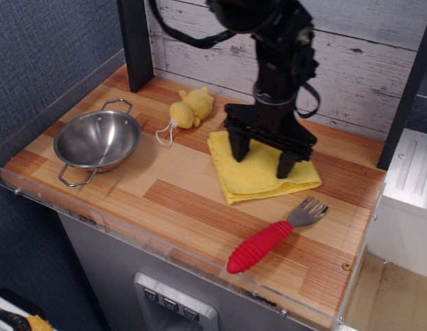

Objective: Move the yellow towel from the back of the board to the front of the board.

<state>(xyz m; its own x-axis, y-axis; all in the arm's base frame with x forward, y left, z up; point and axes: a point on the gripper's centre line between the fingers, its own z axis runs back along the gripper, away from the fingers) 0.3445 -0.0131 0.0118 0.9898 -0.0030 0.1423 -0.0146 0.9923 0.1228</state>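
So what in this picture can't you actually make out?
- Only one view, from the front and above.
- How hard the gripper presses the yellow towel: force doesn't show in a picture.
- The towel's back edge: hidden behind the gripper.
- The arm's top: cut off by the upper edge.
- The board at its back corners: hidden by dark posts.
- The plush toy's face: too small.
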